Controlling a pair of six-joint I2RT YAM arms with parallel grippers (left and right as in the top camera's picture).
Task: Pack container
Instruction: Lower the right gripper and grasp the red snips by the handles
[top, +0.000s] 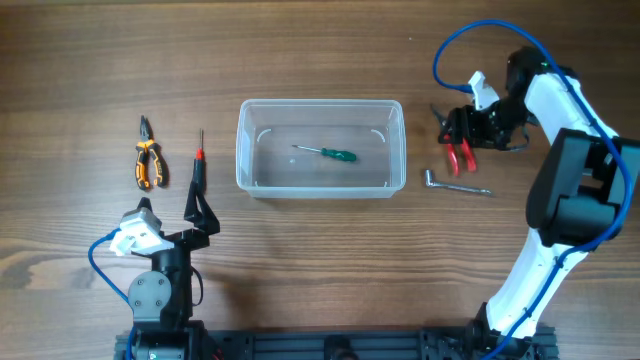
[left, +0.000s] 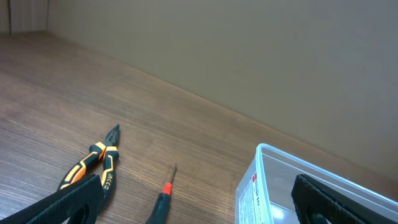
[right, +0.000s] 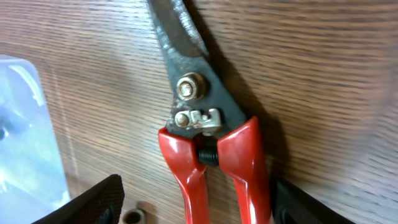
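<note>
The container (top: 242, 150) sits upright and open-topped at the middle of the table (top: 320, 260), its long axis running left to right across me, with its short ends facing my two arms. Inside on the floor lies one green-handled screwdriver (top: 330, 153), roughly along that long axis.

Just off the right end, my right gripper (top: 455, 140) is down over the red-handled shears (top: 458, 152). My white arm rises along the right edge and bends back toward the container. From the right wrist, the shears (right: 205, 124) lie flat with the blades pointing away. My fingers (right: 93, 199) stand apart on either side of the handles and are not closed on them. The container's corner (right: 25, 124) shows at the left. An L-shaped wrench (top: 455, 183) lies just beside the shears.

My left arm is folded close to its base, and its gripper (top: 200, 212) points away from me with the jaws spread wide and holding nothing. Ahead lie a red-collared screwdriver (top: 198, 165) and orange pliers (top: 147, 160).

From the left wrist, the container's end (left: 261, 180) carries a white sticker (left: 252, 193) with red print too small to read. The lettering on the pliers (left: 93, 165) is also illegible.
</note>
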